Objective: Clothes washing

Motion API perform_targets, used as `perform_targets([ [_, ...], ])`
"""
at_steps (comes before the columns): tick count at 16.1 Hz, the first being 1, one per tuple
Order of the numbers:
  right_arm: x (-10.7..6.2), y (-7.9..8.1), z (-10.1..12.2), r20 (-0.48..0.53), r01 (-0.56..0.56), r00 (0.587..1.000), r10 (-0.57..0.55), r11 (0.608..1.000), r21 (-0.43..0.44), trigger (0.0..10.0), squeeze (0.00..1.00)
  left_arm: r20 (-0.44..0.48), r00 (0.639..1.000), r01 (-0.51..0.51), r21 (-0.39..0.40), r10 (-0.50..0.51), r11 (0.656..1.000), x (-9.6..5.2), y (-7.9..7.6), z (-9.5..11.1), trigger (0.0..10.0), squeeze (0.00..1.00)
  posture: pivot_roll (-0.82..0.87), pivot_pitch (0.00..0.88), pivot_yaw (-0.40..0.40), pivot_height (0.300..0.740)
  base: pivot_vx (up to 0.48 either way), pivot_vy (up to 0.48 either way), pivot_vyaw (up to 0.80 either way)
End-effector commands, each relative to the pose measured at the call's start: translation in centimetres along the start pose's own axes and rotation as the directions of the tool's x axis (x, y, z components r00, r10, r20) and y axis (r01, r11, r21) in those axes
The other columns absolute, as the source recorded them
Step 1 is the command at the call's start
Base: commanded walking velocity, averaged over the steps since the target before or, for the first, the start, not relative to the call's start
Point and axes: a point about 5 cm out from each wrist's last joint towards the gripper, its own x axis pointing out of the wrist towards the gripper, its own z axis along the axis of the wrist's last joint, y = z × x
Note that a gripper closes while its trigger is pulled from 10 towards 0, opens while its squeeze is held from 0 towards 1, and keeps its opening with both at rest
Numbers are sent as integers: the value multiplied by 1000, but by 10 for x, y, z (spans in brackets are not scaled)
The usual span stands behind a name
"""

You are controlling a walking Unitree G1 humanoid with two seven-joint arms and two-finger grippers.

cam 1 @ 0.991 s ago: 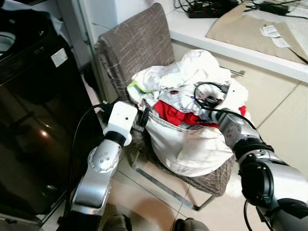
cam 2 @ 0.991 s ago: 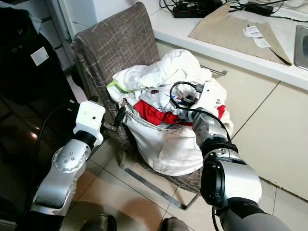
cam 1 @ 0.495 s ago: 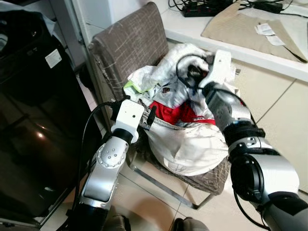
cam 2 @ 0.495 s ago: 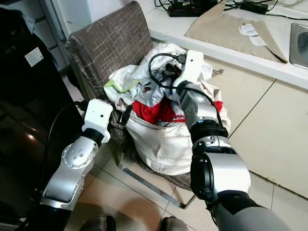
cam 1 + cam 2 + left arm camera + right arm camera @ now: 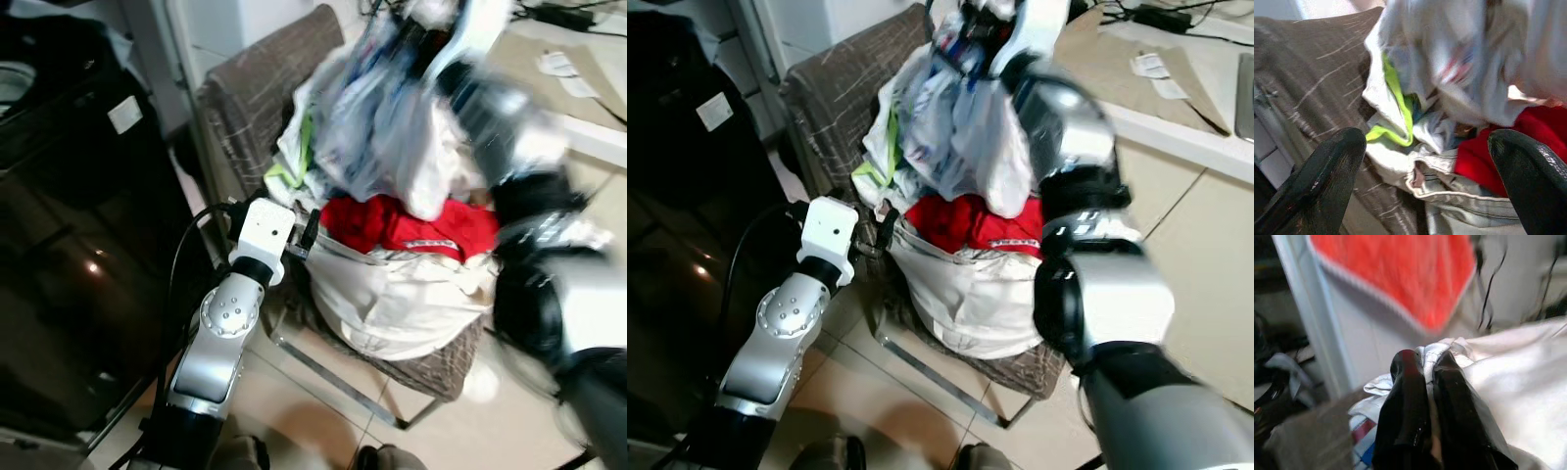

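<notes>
The right pincer (image 5: 1422, 369) grips a white garment (image 5: 960, 127), hoisted above the chair (image 5: 265, 98). The left pincer (image 5: 1425, 161), open, could pin the laundry bag (image 5: 392, 294) so the garment lifts clear alone.

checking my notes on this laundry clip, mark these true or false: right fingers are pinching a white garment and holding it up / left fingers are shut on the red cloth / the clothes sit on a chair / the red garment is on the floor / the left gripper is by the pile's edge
1. The right gripper has its fingers pinched on a white garment held above the pile: true.
2. The left gripper is shut on the red garment: false, its fingers are spread open and hold nothing.
3. The clothes sit on a chair: true.
4. The red garment lies on the floor: false, it is in the pile on the chair.
5. The left gripper is at the pile's edge: true.
</notes>
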Motion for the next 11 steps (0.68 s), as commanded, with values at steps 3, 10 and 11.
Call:
perform_targets([
  [3, 2, -6, 41, 110, 15, 994, -8, 998, -65, 0, 0, 23, 1000, 0, -4, 1, 1000, 6, -1, 4, 10000, 0, -19, 1, -35, 740, 0, 0, 0],
  [10, -4, -13, 137, 345, 99, 938, -28, 977, -190, 0, 0, 32, 999, 4, -6, -4, 1000, 9, -3, 4, 10000, 0, -28, 0, -41, 740, 0, 0, 0],
  [11, -4, -20, 127, 324, 111, 945, -50, 979, -170, 0, 0, 33, 999, 3, -9, -3, 1000, 8, -4, 4, 10000, 0, -28, 0, -41, 740, 0, 0, 0],
])
